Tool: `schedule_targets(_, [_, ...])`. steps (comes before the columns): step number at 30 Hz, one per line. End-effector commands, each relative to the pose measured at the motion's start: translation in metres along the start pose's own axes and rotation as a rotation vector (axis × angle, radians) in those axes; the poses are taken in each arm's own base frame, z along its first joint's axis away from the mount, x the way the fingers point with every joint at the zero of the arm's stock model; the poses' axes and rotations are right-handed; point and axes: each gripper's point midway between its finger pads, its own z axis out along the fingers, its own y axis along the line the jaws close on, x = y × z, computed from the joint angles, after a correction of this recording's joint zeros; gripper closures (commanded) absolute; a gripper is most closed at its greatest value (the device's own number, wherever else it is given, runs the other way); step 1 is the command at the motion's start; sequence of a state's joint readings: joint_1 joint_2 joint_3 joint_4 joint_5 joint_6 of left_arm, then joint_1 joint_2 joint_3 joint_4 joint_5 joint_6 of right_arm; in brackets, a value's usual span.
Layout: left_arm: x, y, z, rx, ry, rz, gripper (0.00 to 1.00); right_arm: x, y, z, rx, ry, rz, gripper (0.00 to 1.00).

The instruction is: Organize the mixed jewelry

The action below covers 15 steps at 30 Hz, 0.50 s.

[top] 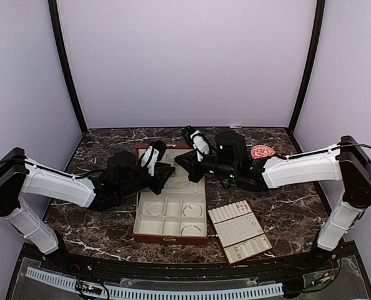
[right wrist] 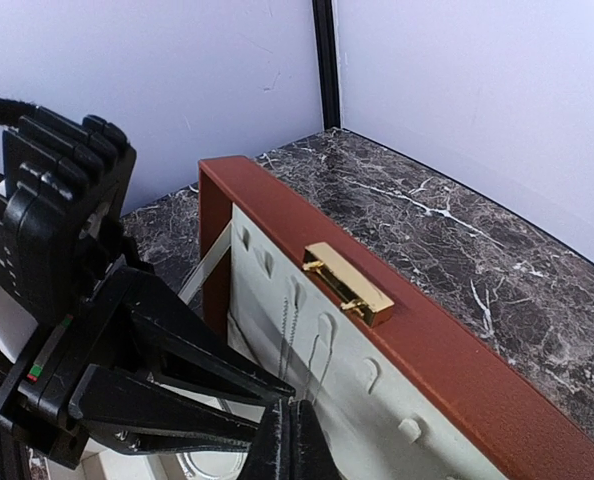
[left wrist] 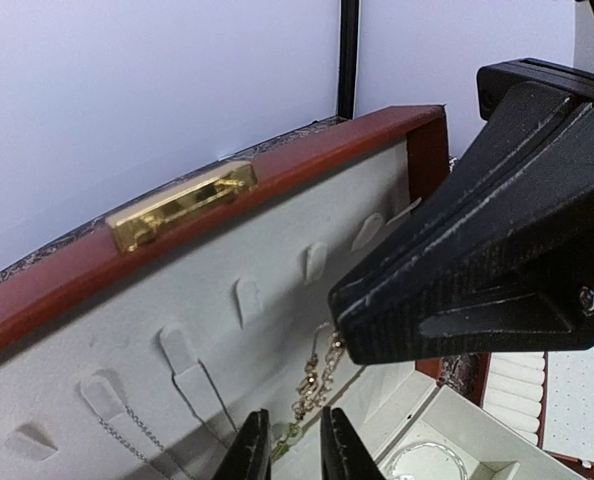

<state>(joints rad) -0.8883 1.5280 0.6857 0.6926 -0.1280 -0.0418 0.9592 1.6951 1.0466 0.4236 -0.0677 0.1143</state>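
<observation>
One gold chain (left wrist: 317, 380): hangs just in front of the upright box lid (left wrist: 207, 340), pinched at its top by the right tool (right wrist: 290, 445), seemingly for hooking onto a lid tab (left wrist: 247, 300), its tail between the slightly spread left tool (left wrist: 295, 450), probably for steadying.

The scene is enclosed by pale lilac panels: a back wall (top: 185, 62) and two side walls (top: 17, 81), joined at black corner posts (top: 67, 69). A table (top: 98, 230) of dark brown marble veined in white is evenly lit. Its near edge is bordered by a white perforated strip (top: 173, 292).
</observation>
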Motion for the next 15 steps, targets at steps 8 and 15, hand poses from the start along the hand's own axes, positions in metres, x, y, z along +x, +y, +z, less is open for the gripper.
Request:
schedule_targets(8, [-0.018, 0.005, 0.008, -0.031, -0.050, -0.037, 0.84, -0.023, 0.002, -0.011, -0.019, -0.076, 0.004, 1.00])
schedule_targets(15, [-0.018, 0.005, 0.011, -0.028, -0.050, -0.040, 0.87, -0.023, 0.003, -0.011, -0.025, -0.079, 0.005, 1.00])
